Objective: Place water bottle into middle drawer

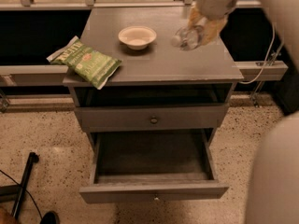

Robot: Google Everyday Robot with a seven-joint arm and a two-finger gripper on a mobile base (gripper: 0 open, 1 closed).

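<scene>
Counting the items on the counter (159, 68), what was recorded? (Inspector)

Two items: one white bowl (137, 36) near the centre rear, and one green chip bag (88, 62) overhanging the left edge. The water bottle (186, 36) was held above the counter, just right of the bowl. (Technician)

State the gripper position and condition. (Inspector)

One gripper (200, 31) reached down from the top right, over the rear right of the counter. Its two fingers (215, 27) were clenched on the water bottle, one on each side of the body. The bottle was tilted, white cap toward the bowl. There was no contact between bottle and counter. (Technician)

Drawer count? (Inspector)

Two knobbed drawers. The upper drawer (117, 118) was closed, with one upper knob (153, 120) mid-front. The middle drawer (121, 192), directly below, stood pulled out, with one lower knob (155, 199) on its front panel. One open recess (149, 96) sat between counter and upper drawer. The bottle was well apart from the middle drawer, up above counter level. (Technician)
</scene>
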